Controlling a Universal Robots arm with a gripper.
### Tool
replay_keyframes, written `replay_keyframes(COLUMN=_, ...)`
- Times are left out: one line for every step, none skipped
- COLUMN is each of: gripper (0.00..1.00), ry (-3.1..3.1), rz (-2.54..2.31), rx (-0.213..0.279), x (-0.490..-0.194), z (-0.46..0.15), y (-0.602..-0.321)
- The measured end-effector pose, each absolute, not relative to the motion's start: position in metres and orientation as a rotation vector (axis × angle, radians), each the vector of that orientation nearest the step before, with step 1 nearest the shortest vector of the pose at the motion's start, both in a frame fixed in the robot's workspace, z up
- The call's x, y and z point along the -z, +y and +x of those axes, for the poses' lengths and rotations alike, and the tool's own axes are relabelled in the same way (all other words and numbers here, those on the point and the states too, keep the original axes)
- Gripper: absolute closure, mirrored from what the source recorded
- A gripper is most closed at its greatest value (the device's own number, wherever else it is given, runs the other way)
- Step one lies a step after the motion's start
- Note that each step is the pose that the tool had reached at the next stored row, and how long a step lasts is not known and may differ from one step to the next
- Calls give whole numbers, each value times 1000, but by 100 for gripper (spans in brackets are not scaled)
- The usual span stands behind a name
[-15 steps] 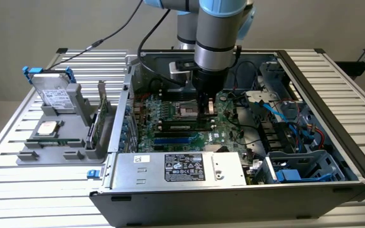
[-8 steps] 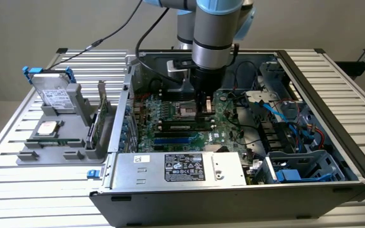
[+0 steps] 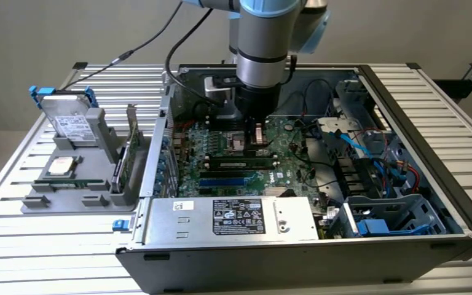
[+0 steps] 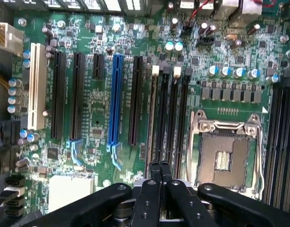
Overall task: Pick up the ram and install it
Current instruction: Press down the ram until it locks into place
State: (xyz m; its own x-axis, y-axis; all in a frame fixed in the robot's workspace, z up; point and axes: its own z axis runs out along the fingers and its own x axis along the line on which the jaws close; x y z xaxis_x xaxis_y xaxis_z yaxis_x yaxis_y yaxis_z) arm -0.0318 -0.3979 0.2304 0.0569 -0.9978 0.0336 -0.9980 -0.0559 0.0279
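- While the arm reaches down into the open computer case (image 3: 432,203), the gripper (image 4: 160,171) hangs over the motherboard (image 4: 98,109), its fingers pressed together with nothing between them.
- Just below the gripper lie the black memory slots (image 4: 166,118); beside them sits the bare CPU socket (image 4: 225,153).
- Inside the case, the ram (image 3: 240,164) lies seated in a slot, near the gripper.
- Outside the case, a grey holder (image 3: 72,190) on the tabletop (image 3: 47,258) carries a hard drive (image 3: 70,123).

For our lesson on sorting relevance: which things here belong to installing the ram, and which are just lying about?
Job in hand: ram, gripper, memory slots, motherboard.
Lying about: hard drive, power supply, CPU socket.
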Motion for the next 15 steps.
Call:
replay_keyframes(gripper=90, ry=-2128, rz=2252, rx=-8, x=-231, z=-35, y=-398)
replay_keyframes(gripper=90, ry=-2128, rz=2252, rx=-8, x=-231, z=-38, y=-398)
replay_keyframes(gripper=90, ry=-2128, rz=2252, rx=-8, x=-232, z=-41, y=-398)
replay_keyframes(gripper=90, ry=-2128, rz=2252, rx=-7, x=-232, z=-44, y=-398)
replay_keyframes(gripper=90, ry=-2128, rz=2252, rx=-7, x=-233, z=-48, y=-398)
replay_keyframes(gripper=90, ry=-2128, rz=2252, rx=-7, x=-234, z=-51, y=-398)
replay_keyframes(gripper=90, ry=-2128, rz=2252, rx=-7, x=-235, z=-54, y=-398)
replay_keyframes(gripper=90, ry=-2128, rz=2252, rx=-7, x=-235, z=-57, y=-398)
replay_keyframes(gripper=90, ry=-2128, rz=2252, rx=-7, x=-235, z=-59, y=-398)
replay_keyframes(gripper=90, ry=-2128, rz=2252, rx=-7, x=-235, z=-61, y=-399)
replay_keyframes(gripper=90, ry=-2128, rz=2252, rx=-7, x=-235, z=-62, y=-399)
replay_keyframes(gripper=90, ry=-2128, rz=2252, rx=-7, x=-235, z=-63, y=-400)
replay_keyframes(gripper=90, ry=-2128, rz=2252, rx=-7, x=-235, z=-63, y=-401)
replay_keyframes(gripper=90, ry=-2128, rz=2252, rx=-7, x=-235, z=-64, y=-403)
replay_keyframes(gripper=90, ry=-2128, rz=2252, rx=-7, x=-235, z=-65, y=-404)
